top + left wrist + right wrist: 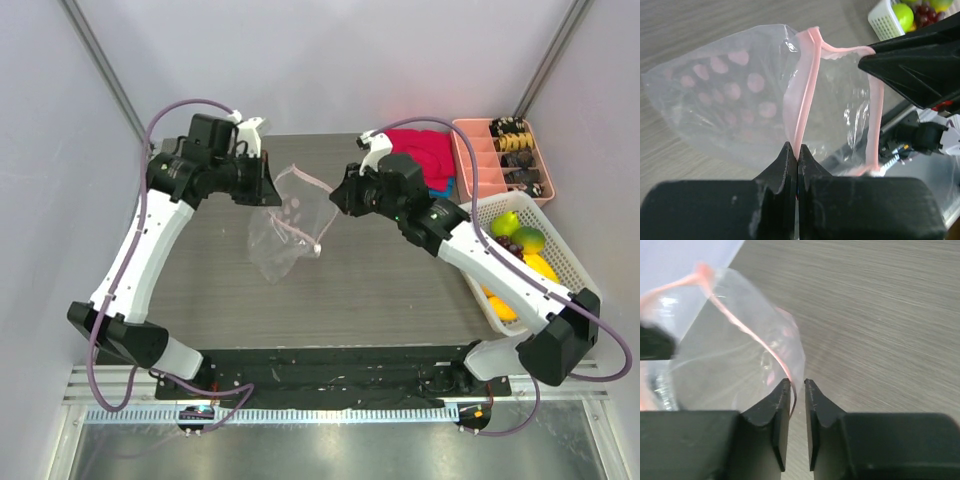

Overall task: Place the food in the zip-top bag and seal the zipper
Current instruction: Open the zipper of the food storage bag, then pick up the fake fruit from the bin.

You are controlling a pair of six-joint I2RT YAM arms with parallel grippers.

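The clear zip-top bag (283,228) hangs above the table between my two grippers, its mouth held up. My left gripper (266,188) is shut on the pink zipper (807,90); the strip runs straight into the closed tips (797,150). My right gripper (338,197) is at the other side of the mouth. Its jaws stand slightly apart (797,385), with the bag's edge and zipper (747,332) lying loosely between them. The bag (730,100) looks empty. The food lies in the white basket (560,235): a green fruit (507,223), grapes (510,243), bananas (540,265).
A pink compartment tray (480,160) with small items stands at the back right. A red cloth (425,150) lies beside it. The white basket stands along the table's right edge, under my right arm.
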